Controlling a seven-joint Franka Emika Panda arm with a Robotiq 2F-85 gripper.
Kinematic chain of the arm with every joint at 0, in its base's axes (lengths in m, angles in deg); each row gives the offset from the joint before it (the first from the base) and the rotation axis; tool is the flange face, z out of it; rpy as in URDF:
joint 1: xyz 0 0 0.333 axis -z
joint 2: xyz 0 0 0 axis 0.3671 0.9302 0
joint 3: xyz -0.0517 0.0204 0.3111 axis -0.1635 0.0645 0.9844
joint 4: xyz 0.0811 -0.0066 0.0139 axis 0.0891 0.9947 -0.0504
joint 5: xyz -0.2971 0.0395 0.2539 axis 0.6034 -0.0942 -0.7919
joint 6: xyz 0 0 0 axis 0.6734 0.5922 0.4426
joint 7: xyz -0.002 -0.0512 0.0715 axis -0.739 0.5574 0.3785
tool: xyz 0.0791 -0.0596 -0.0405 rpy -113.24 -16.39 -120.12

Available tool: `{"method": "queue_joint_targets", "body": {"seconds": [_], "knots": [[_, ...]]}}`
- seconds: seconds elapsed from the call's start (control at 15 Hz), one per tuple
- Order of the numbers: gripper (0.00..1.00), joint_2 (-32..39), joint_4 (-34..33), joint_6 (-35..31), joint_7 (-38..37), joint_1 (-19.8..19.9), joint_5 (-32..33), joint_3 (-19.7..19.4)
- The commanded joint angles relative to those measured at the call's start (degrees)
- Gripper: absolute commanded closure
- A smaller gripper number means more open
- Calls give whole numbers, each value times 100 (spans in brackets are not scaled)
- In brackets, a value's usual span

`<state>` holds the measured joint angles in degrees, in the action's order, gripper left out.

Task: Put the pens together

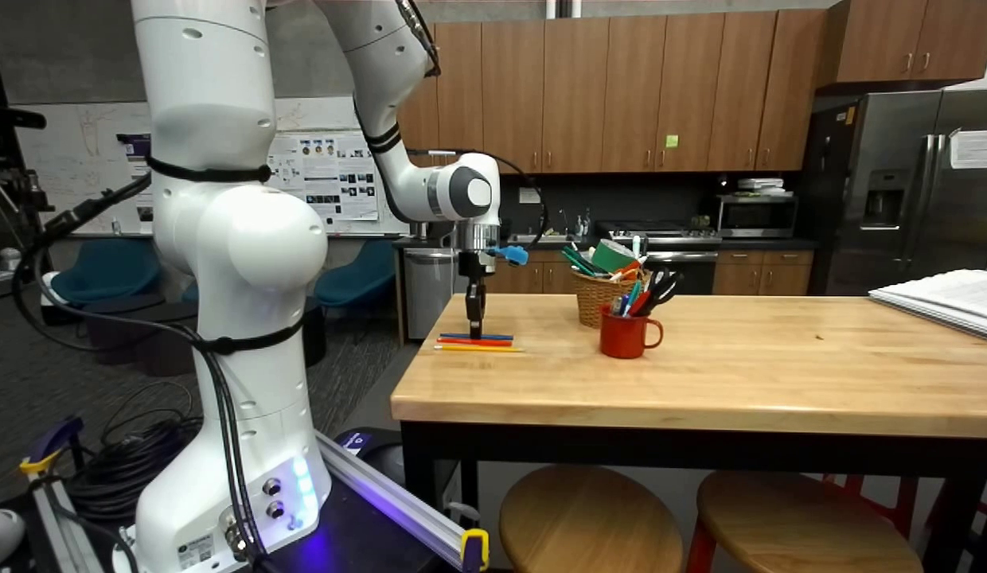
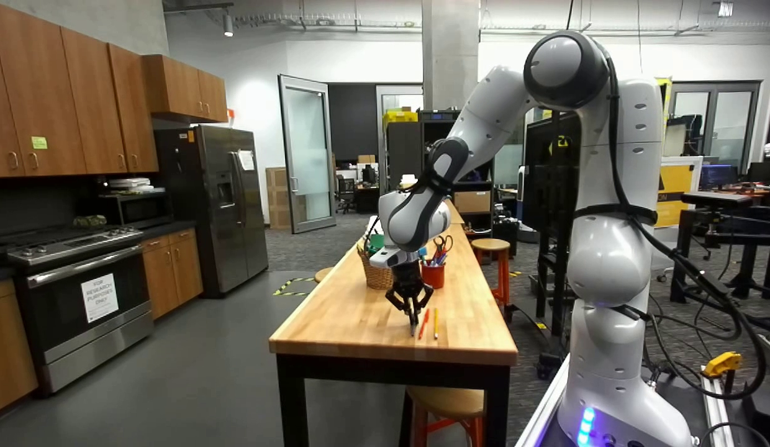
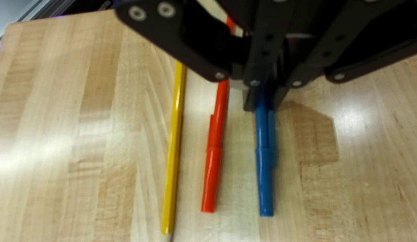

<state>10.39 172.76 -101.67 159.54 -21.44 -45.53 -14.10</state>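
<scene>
A blue pen, a red-orange pen and a yellow pencil lie side by side on the table, nearly parallel, with gaps between them. They also show in an exterior view as blue pen, red-orange pen and yellow pencil. My gripper points down with its fingers close together on both sides of the blue pen, low at the tabletop. It also shows in an exterior view. The pen's gripped part is hidden. A bunch of mixed green and light pens stands in a basket.
The wicker basket and a red mug with pens and scissors stand farther along the wooden table. An open notebook lies at the far end. The table's end edge is near the pens.
</scene>
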Motion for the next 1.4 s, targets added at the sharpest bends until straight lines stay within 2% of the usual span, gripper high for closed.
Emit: {"method": "queue_joint_targets", "body": {"seconds": [0.0,1.33], "knots": [[98,-247,218,-94,-118,-31,77,-66],[98,-577,645,-36,-161,-26,160,-203]]}}
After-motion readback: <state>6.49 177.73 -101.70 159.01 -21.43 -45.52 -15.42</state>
